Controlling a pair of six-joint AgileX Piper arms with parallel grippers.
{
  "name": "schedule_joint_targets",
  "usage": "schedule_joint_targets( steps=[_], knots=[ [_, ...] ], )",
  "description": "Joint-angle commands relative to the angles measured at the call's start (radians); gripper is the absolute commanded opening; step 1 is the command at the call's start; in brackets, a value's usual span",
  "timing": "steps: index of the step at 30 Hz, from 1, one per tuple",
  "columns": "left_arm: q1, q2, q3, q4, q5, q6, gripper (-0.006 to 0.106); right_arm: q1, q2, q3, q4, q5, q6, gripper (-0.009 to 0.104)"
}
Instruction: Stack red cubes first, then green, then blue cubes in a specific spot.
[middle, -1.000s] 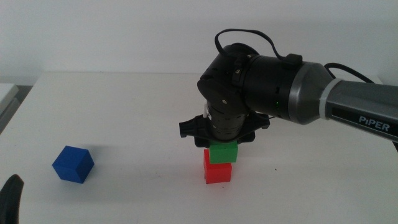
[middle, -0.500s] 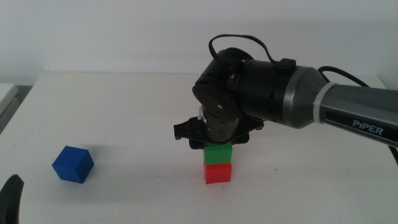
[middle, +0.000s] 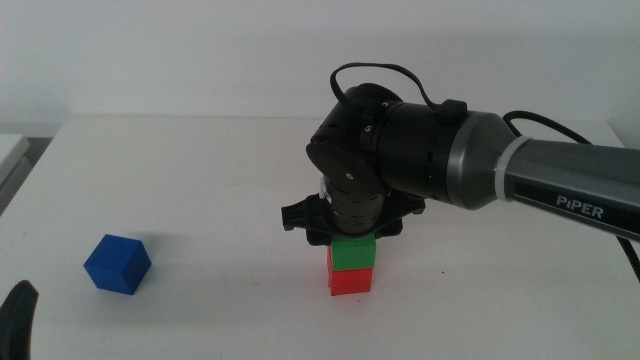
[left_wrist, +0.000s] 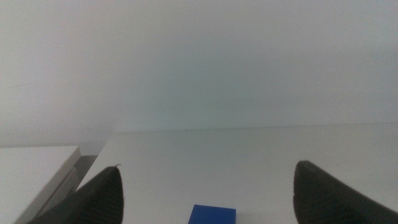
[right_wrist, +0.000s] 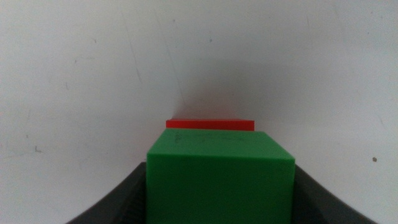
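The red cube stands on the white table near the middle. The green cube sits on top of it, roughly lined up. My right gripper points straight down and is shut on the green cube. The right wrist view shows the green cube between the dark fingers, with an edge of the red cube below it and small dark pen marks on the table around. The blue cube lies alone at the left. My left gripper waits open at the bottom left, with the blue cube before it.
The white tabletop ends at a white wall behind. A pale ledge sits off the table's far left edge. The right arm's thick dark wrist hangs over the stack.
My right gripper moved slightly left and down with the green cube, bringing it from an offset overhang to sit squarely on the red cube. The blue cube and left arm have not moved.
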Motion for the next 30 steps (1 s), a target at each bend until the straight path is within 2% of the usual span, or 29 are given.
schedule_joint_targets(
  steps=[1, 13, 14, 15, 16, 25, 30],
  knots=[
    [0.002, -0.003, 0.001, -0.002, -0.012, -0.004, 0.094, 0.001, 0.003, -0.009, -0.018, 0.006, 0.002, 0.002],
    [0.002, -0.003, 0.001, -0.002, -0.012, -0.004, 0.094, 0.001, 0.011, -0.009, -0.017, -0.016, 0.002, 0.002],
    [0.002, -0.003, 0.001, -0.002, -0.012, -0.004, 0.094, 0.001, 0.011, -0.009, -0.017, -0.016, 0.002, 0.017],
    [0.002, -0.003, 0.001, -0.002, -0.012, -0.004, 0.094, 0.001, 0.011, -0.009, -0.017, -0.014, -0.007, 0.038],
    [0.002, -0.003, 0.001, -0.002, -0.012, -0.004, 0.094, 0.001, 0.011, -0.009, -0.017, -0.014, -0.007, 0.053],
    [0.002, -0.003, 0.001, -0.002, -0.012, -0.004, 0.094, 0.001, -0.008, -0.009, -0.022, -0.012, -0.049, 0.074],
    [0.002, -0.003, 0.001, -0.002, -0.012, -0.004, 0.094, 0.014, -0.171, 0.001, -0.018, 0.045, -0.106, 0.077]
  ],
)
